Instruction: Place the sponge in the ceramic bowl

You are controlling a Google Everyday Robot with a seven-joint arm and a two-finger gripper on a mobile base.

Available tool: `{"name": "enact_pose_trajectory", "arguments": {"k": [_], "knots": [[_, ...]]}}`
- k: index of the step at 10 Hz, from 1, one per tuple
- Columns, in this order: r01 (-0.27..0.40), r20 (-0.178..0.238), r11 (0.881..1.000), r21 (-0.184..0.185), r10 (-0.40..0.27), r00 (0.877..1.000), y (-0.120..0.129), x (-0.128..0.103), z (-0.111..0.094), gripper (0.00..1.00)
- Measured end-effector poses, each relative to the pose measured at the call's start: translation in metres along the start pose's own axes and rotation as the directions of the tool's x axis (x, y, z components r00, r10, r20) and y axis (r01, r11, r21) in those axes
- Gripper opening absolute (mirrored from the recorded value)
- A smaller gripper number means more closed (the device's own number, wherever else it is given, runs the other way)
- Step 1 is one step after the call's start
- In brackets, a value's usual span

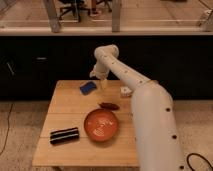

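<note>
Wooden table (65,107), dark cabinets behind. Sponge (88,87) lies flat near the far edge, well apart from the ceramic bowl (101,125) at the front. Gripper (104,83) hangs just beside the sponge; open or closed, cannot tell. Sponge likely light, soft and squashy: pinch across its narrow width.
</note>
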Motion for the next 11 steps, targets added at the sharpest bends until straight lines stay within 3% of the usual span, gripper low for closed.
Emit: {"name": "enact_pose_trajectory", "arguments": {"k": [6,11], "knots": [[-0.051,0.073,0.998,0.038,0.048,0.996,-0.004,0.013,0.014,0.80],[-0.096,0.163,0.994,0.047,0.087,0.983,-0.012,0.016,0.039,0.80]]}}
